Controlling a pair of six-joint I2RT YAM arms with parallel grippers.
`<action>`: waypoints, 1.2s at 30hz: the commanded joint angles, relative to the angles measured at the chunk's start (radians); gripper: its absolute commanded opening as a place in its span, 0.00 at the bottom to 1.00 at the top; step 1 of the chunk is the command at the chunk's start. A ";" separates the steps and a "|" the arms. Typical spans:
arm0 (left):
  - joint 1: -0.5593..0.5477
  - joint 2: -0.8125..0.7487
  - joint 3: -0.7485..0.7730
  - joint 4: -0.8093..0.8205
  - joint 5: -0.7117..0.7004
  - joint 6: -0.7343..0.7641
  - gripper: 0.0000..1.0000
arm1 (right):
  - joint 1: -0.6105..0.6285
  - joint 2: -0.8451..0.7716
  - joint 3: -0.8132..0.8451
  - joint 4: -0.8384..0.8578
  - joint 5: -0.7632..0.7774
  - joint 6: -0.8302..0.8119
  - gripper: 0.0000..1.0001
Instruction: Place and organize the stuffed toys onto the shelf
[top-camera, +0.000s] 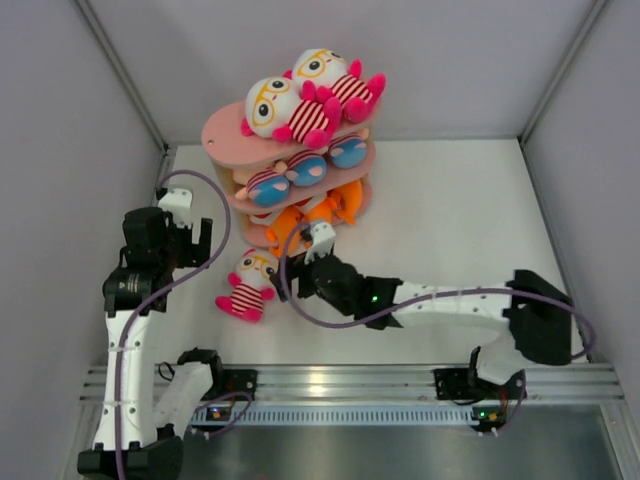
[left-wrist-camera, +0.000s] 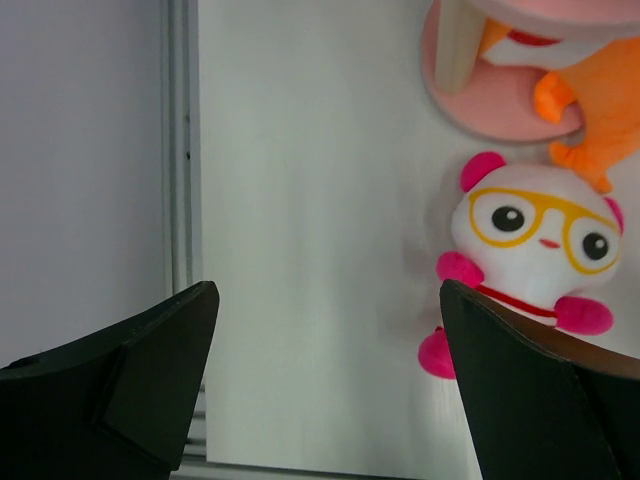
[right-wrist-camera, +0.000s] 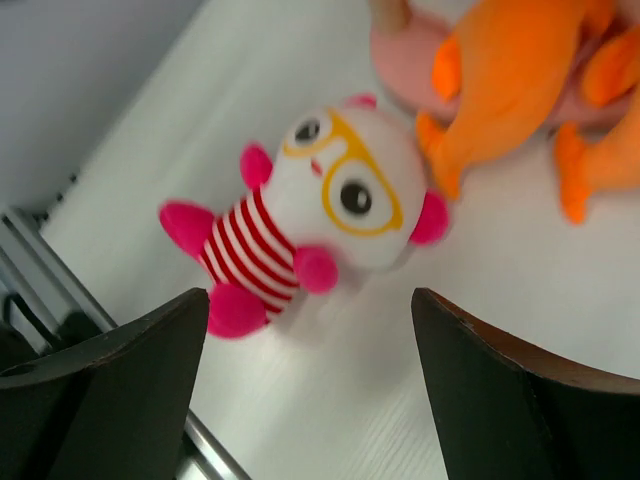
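On the table, just off the near end of the shelf, one stuffed toy lies face up, head toward the shelf, feet toward the near left corner. The right gripper hangs over it, jaws apart; the left gripper, beside it, is spread wide too. Boards and arm half hide the orange toys on the lowest board, and the right wrist view is blurred.

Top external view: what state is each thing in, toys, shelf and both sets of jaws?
shelf: upright, all three tiers hold toys
top-tier glasses toys: two, lying on the top board
middle-tier blue toys: three, side by side
orange toys: on the bottom tier, partly overhanging its edge
loose glasses toy: on the table, face up, not shelved
left jaws: open, empty
right jaws: open, empty
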 joint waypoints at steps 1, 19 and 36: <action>0.009 -0.043 -0.036 -0.025 -0.076 0.070 0.98 | 0.042 0.116 -0.004 0.200 -0.143 0.147 0.83; 0.009 -0.057 -0.050 -0.031 -0.053 0.070 0.98 | 0.136 0.490 0.111 0.285 -0.084 0.407 0.77; 0.009 -0.058 -0.035 -0.031 -0.037 0.067 0.98 | 0.130 0.500 0.073 0.272 -0.114 0.454 0.26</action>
